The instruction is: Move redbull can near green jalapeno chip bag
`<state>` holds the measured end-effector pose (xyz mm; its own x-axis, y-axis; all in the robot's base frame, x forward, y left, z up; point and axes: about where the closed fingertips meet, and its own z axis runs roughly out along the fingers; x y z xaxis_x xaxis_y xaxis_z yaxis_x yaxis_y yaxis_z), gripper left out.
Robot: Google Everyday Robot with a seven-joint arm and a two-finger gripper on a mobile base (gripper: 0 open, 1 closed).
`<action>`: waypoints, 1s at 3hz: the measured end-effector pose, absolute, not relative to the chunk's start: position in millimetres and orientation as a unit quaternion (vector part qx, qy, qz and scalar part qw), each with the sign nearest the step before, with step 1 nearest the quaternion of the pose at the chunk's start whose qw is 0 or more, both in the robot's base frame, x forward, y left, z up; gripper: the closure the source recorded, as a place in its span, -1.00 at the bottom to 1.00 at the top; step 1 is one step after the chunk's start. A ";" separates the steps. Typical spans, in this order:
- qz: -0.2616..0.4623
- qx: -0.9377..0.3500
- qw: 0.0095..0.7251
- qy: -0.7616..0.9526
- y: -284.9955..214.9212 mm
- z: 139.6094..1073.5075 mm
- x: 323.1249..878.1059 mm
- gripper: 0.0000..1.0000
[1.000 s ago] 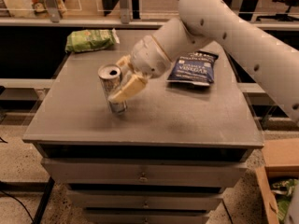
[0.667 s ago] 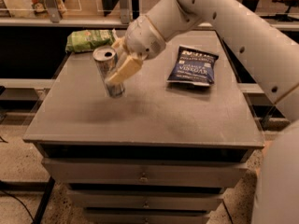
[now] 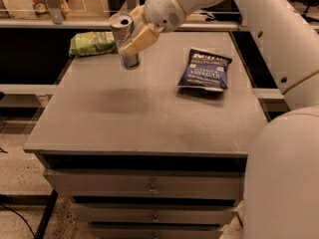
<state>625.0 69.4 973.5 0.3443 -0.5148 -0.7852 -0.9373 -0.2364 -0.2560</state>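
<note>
The redbull can (image 3: 124,40) is a slim silver can with a pull-tab top, held upright in the air above the table's back left part. My gripper (image 3: 135,38) is shut on the can, with a tan finger (image 3: 141,38) across its right side. The green jalapeno chip bag (image 3: 93,43) lies at the table's back left corner, just left of and behind the can. The can's shadow falls on the table below it.
A dark blue chip bag (image 3: 205,69) with white lettering lies on the right of the grey table (image 3: 149,123). My white arm (image 3: 279,39) reaches in from the right. Drawers sit below the tabletop. Shelving stands behind the table.
My gripper has lifted the can off the table and carried it back and up toward the green bag. The bags have not moved.
</note>
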 end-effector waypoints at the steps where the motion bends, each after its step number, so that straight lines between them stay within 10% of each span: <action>1: 0.287 -0.732 0.369 0.496 69.5 973.4 625.0 1.00; 3: 0.249 -0.679 0.432 0.538 54.7 964.1 655.6 1.00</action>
